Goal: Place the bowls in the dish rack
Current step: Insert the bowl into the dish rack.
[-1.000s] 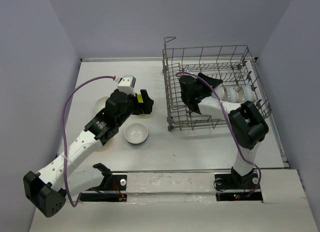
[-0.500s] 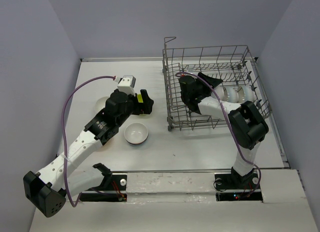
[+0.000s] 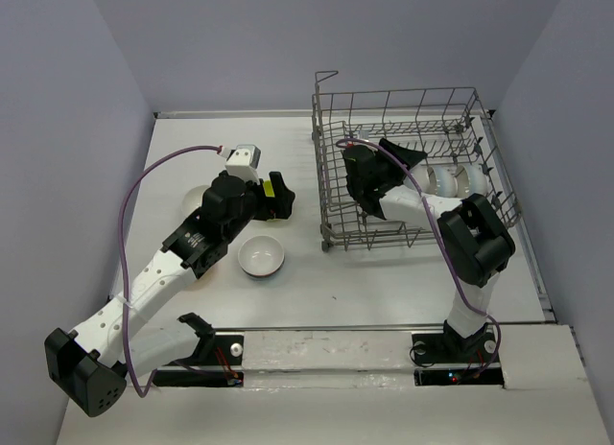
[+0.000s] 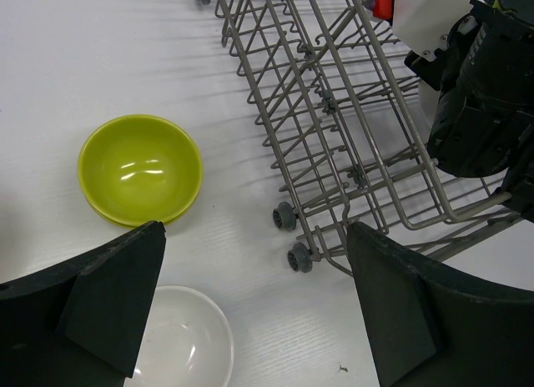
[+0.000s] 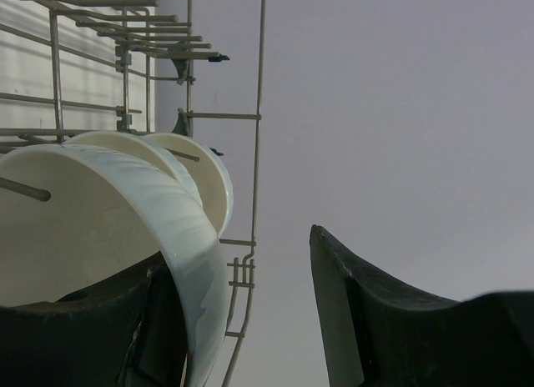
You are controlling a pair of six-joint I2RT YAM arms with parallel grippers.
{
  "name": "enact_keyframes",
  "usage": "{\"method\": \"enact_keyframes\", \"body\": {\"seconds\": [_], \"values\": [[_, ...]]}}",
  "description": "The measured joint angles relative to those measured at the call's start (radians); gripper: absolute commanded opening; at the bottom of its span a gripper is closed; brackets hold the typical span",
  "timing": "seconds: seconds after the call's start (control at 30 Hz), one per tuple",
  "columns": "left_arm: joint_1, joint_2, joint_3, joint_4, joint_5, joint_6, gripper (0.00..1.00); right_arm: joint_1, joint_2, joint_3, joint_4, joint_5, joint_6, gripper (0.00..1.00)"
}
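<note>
In dish rack (image 3: pixel 460 128), right gripper (image 5: pixel 240 255) spread beside white bowls (image 5: pixel 100 212); left gripper (image 4: pixel 254 237) spread.

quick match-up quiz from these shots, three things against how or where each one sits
Things:
1. lime green bowl
2. white bowl at the right pincer
3. left pincer

States:
a. open, holding nothing
b. standing on edge in the dish rack
c. mouth up on the table

Pairs: 1-c, 2-b, 3-a

Your top cam looks down from behind; wrist cams sit close (L faces down, R sideways), all sharing the dish rack (image 3: pixel 393 107).
</note>
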State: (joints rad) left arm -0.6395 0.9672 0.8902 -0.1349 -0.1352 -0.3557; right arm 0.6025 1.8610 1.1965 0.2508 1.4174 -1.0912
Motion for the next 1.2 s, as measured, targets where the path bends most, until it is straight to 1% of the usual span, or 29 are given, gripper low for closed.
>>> {"method": "enact_keyframes", "body": {"seconds": [0.13, 0.37, 0.4, 0.47, 0.5, 0.57, 0.67, 0.87, 1.07, 1.2], "values": [[0.000, 0.000, 0.000, 0.000, 0.000, 0.000, 0.99, 0.001, 0.000, 0.000, -0.002, 0.000, 0.006, 0.64], [0.000, 0.000, 0.000, 0.000, 0.000, 0.000, 0.99, 0.001, 0.000, 0.000, -0.008, -0.003, 0.015, 0.66], [0.000, 0.000, 0.000, 0.000, 0.000, 0.000, 0.99, 0.001, 0.000, 0.000, -0.008, -0.004, 0.016, 0.70], [0.000, 0.000, 0.000, 0.000, 0.000, 0.000, 0.99, 0.001, 0.000, 0.000, -0.009, -0.004, 0.019, 0.73], [0.000, 0.000, 0.000, 0.000, -0.001, 0.001, 0.99, 0.001, 0.000, 0.000, -0.011, -0.004, 0.022, 0.77], [0.000, 0.000, 0.000, 0.000, -0.001, 0.001, 0.99, 0.001, 0.000, 0.000, -0.013, -0.004, 0.024, 0.77], [0.000, 0.000, 0.000, 0.000, -0.001, 0.001, 0.99, 0.001, 0.000, 0.000, -0.015, -0.005, 0.027, 0.83], [-0.001, 0.000, 0.000, -0.001, -0.001, 0.001, 0.99, 0.001, 0.000, 0.000, -0.020, -0.006, 0.036, 0.86], [-0.003, 0.000, 0.000, -0.001, -0.002, 0.003, 0.99, 0.002, 0.000, 0.002, -0.039, -0.013, 0.050, 0.99], [-0.004, 0.000, 0.000, -0.004, -0.005, 0.004, 0.99, 0.003, 0.000, 0.006, -0.065, -0.022, 0.076, 1.00]]}}
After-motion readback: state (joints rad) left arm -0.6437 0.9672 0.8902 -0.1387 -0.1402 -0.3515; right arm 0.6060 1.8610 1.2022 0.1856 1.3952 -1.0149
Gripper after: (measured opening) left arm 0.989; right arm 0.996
